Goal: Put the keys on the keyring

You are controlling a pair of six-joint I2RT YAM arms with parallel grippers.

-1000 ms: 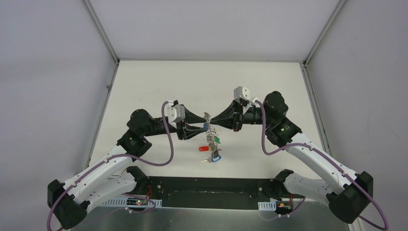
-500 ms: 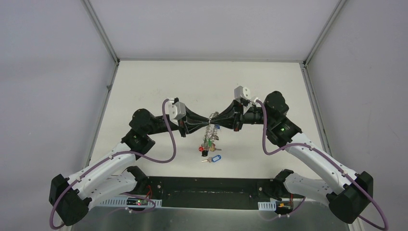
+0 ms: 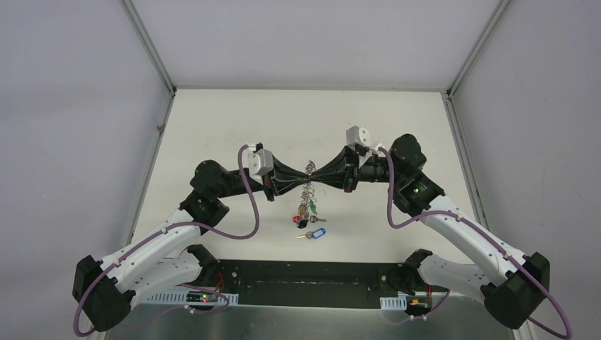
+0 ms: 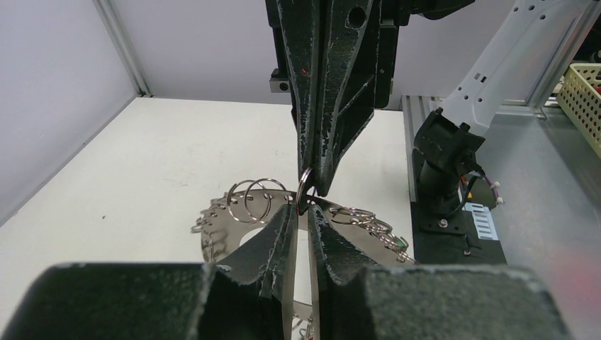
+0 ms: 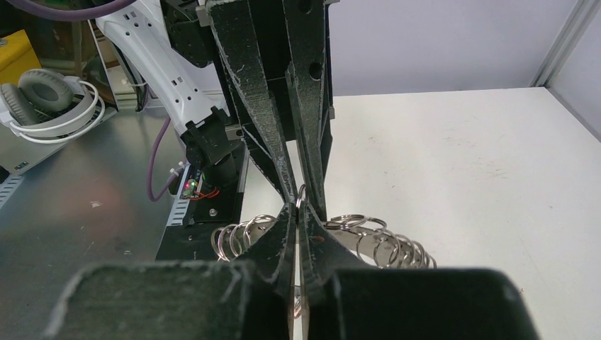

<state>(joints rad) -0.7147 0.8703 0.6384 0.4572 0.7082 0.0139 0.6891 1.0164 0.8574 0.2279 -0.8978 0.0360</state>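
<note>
Holds the keyring (image 3: 308, 200) up off the surface (image 3: 397, 127) at mid-scene, edge-on to the top view, between two tools meeting tip to tip. Clamps its rim in the right tool (image 3: 317, 179), fingers pressed fully together on a wire loop, and the same spot on the rim in the left tool (image 3: 303, 185), fingers drawn in to a narrow slit around the metal. Leaves the blue-tagged key (image 3: 317, 232) lying loose on the surface just near of the ring's hanging tags, with the red-tagged key (image 3: 295, 222) seemingly dangling among them, too small to be sure.
</note>
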